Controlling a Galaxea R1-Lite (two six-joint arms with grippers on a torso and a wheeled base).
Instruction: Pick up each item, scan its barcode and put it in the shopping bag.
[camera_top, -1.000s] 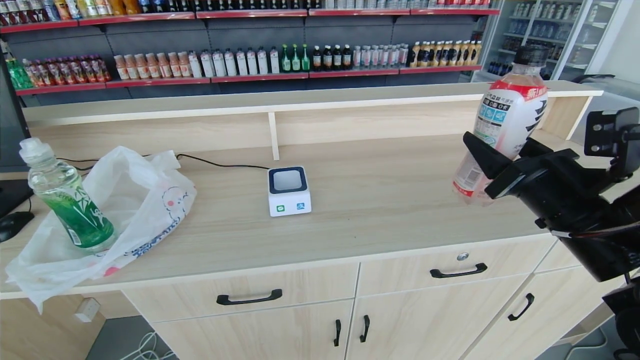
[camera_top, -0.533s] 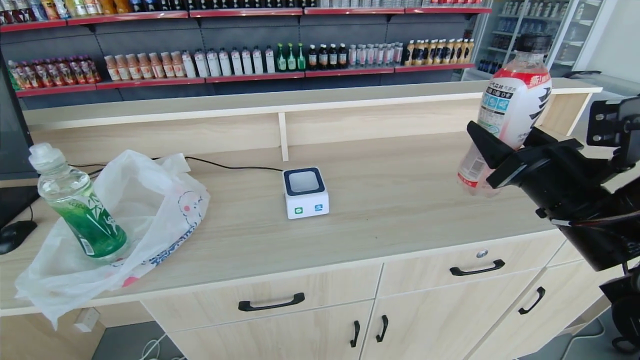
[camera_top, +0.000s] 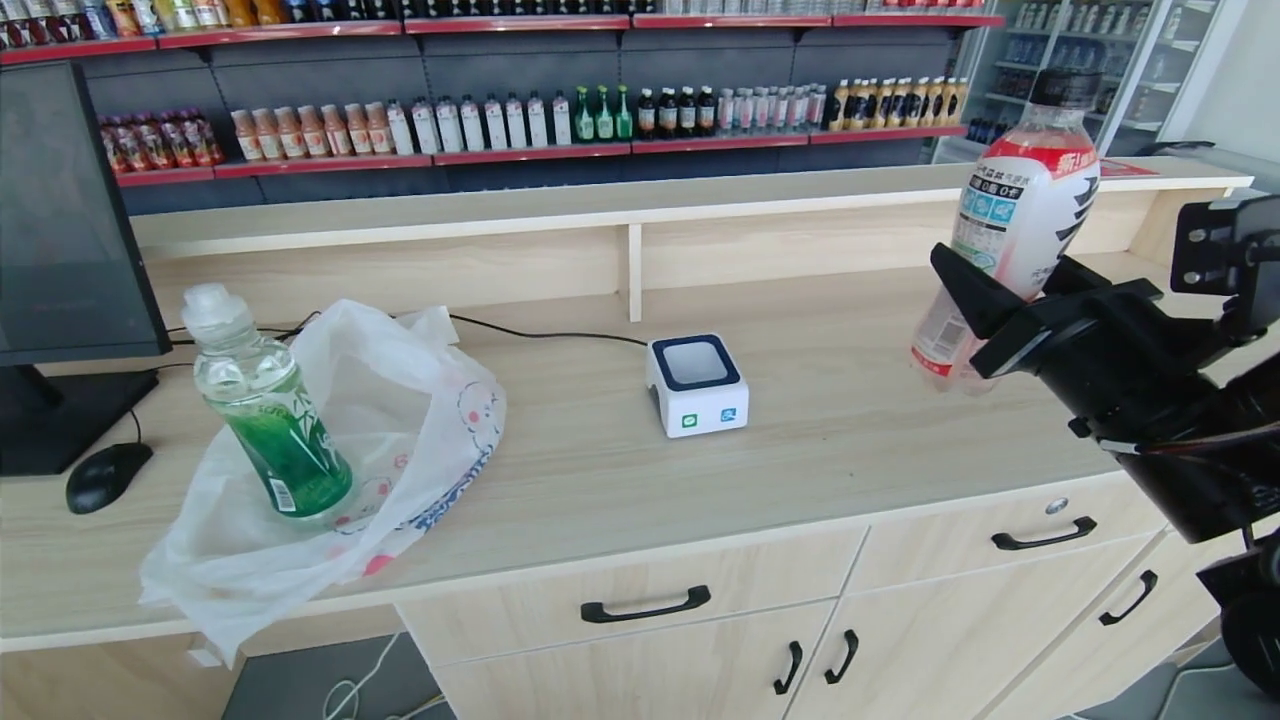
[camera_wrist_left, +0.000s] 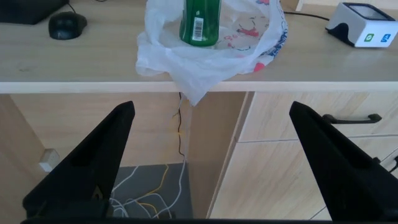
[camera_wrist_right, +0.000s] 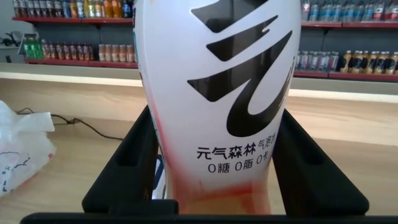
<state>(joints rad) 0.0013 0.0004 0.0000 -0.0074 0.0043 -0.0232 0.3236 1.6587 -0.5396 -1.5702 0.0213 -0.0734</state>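
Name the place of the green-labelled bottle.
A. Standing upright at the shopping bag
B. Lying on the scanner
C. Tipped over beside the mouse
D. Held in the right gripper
A: the green-labelled bottle stands upright amid the shopping bag on the counter; the right gripper holds a red-and-white bottle instead.

My right arm (camera_top: 1180, 440) is matte black throughout, built of blocky, angular housings. My right jaws are two flat black fingers (camera_top: 965, 290) tapering to blunt wedges. Behind these jaws sits a squared black bracket (camera_top: 1225, 250), and a thin pale strip (camera_top: 1120, 467) crosses the housing. My left jaws are two broad, smooth, triangular black fingers (camera_wrist_left: 93, 162).
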